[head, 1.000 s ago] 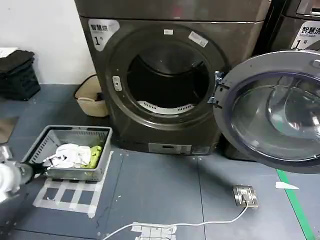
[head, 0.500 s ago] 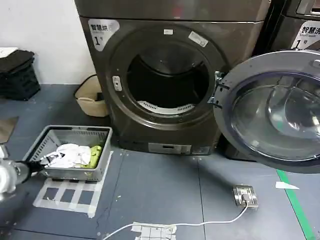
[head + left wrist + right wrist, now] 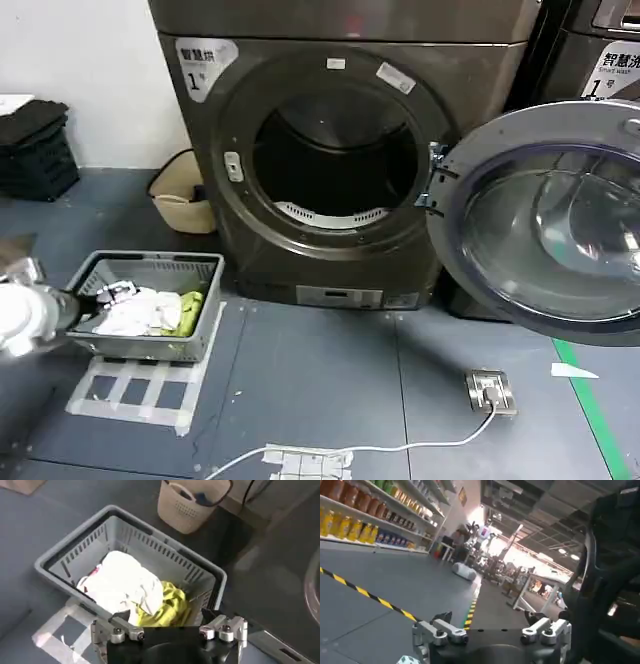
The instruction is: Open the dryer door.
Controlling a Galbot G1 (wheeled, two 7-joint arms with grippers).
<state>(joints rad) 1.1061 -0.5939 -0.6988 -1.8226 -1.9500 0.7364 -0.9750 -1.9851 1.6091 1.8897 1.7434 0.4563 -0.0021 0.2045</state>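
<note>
Dryer door [image 3: 545, 225] swung wide; left gripper [image 3: 169, 622] above the basket [image 3: 60, 555], fingers spread

We're on a dark grey floor [image 3: 300, 370] with a white wall [image 3: 80, 60] back left. Green tape line [image 3: 600, 410] runs along the right, a white tape grid [image 3: 130, 390] sits under the grey laundry basket [image 3: 150, 270]. There's a floor socket [image 3: 490, 390] with a white cable [image 3: 400, 445], and a beige basket [image 3: 180, 200] by the wall. Out past the right wrist we see shelves [image 3: 365, 515], probably stocked with bottles.
</note>
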